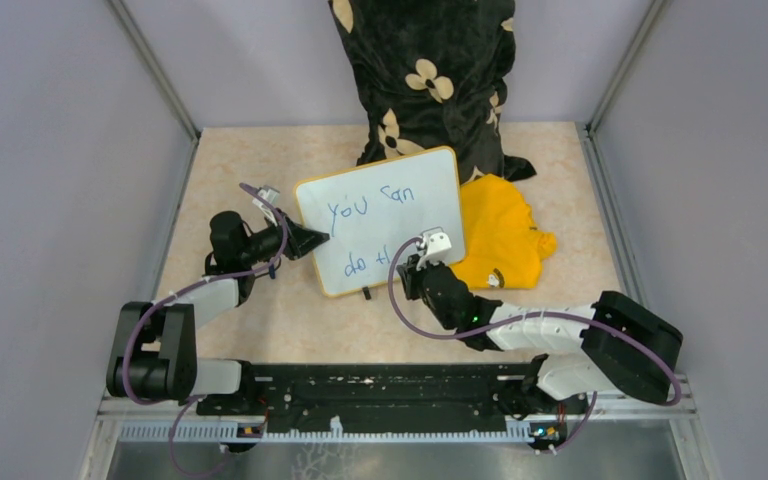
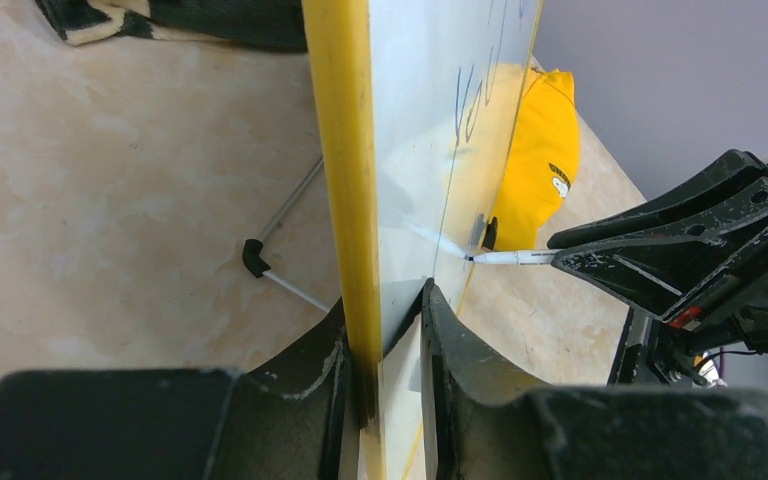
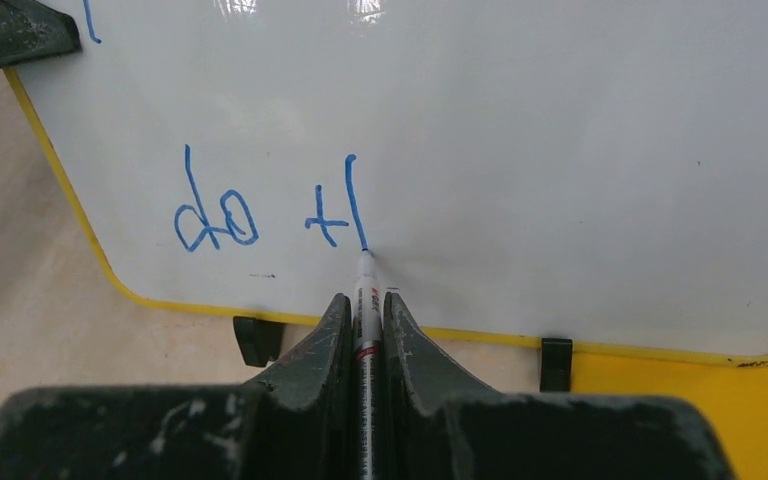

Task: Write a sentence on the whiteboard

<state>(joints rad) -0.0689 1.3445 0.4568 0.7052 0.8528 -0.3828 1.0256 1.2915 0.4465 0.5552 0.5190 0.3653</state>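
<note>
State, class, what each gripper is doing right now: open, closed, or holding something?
Left gripper: closed on the whiteboard's edge.
Right gripper: closed on the marker, tip touching the whiteboard.

The whiteboard (image 1: 400,240), small, glossy white, round-cornered and yellow-framed, with two black clips (image 3: 556,362) on its lower edge, stands on that edge near the middle of the table (image 1: 230,160), bearing the unfinished blue sentence (image 1: 370,207): "you can" above "do t" and one stroke.
</note>
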